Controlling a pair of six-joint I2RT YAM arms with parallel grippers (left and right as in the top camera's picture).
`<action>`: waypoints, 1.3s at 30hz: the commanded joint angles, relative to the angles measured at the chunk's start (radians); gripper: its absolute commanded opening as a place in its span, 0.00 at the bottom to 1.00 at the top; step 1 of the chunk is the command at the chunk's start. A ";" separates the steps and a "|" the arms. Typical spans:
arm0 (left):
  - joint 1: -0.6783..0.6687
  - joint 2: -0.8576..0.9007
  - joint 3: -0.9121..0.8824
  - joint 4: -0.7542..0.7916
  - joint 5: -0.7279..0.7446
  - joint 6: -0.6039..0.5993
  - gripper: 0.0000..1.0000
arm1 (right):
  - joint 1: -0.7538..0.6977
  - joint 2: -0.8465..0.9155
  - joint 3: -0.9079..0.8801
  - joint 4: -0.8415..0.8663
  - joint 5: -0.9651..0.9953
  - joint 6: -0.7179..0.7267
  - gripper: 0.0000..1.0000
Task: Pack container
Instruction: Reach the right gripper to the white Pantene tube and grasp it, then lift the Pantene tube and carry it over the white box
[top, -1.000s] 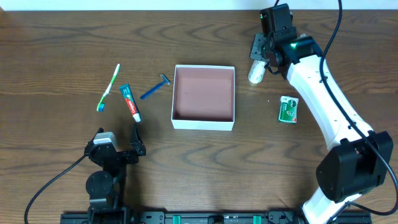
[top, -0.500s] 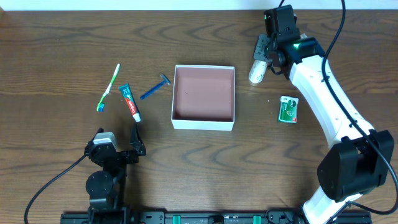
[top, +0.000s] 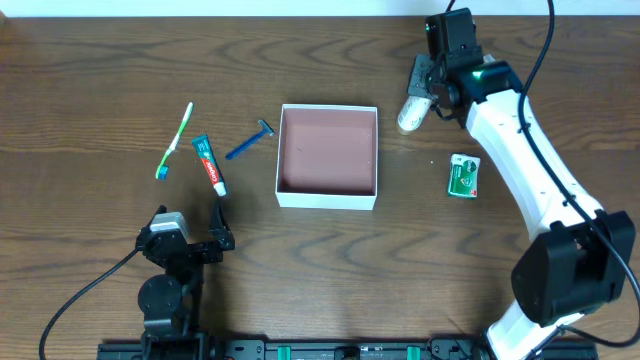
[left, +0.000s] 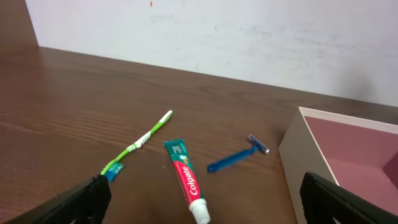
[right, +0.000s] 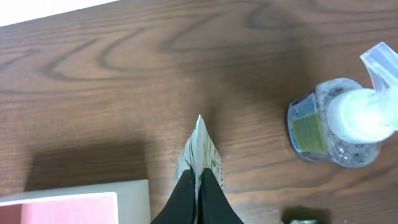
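You're on the first pick. Your right gripper (right: 199, 177) has its jaws pinched shut on the crimped end of a small white tube (top: 411, 114), just off the far right corner of the container (top: 328, 150). Whether the tube is clear of the counter, I can't tell. The container sits mid-counter, open, with nothing in it.

Next, I judge, carry the tube left over the container wall, lower it and release. Mind the pump bottle (right: 345, 124) standing close by.

Your left gripper (left: 202, 186) waits with its jaws spread wide, facing the toothbrush (left: 140, 144), Colgate toothpaste (left: 185, 180) and blue razor (left: 239, 158). These lie left of the container, not yet packed.
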 joint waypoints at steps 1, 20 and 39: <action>0.003 -0.002 -0.016 -0.037 -0.008 0.013 0.98 | -0.001 -0.145 0.017 0.002 0.013 -0.041 0.01; 0.003 -0.002 -0.016 -0.037 -0.008 0.013 0.98 | 0.251 -0.465 0.013 -0.032 0.004 -0.010 0.01; 0.003 -0.002 -0.016 -0.037 -0.008 0.013 0.98 | 0.472 -0.061 0.014 0.162 0.071 0.093 0.01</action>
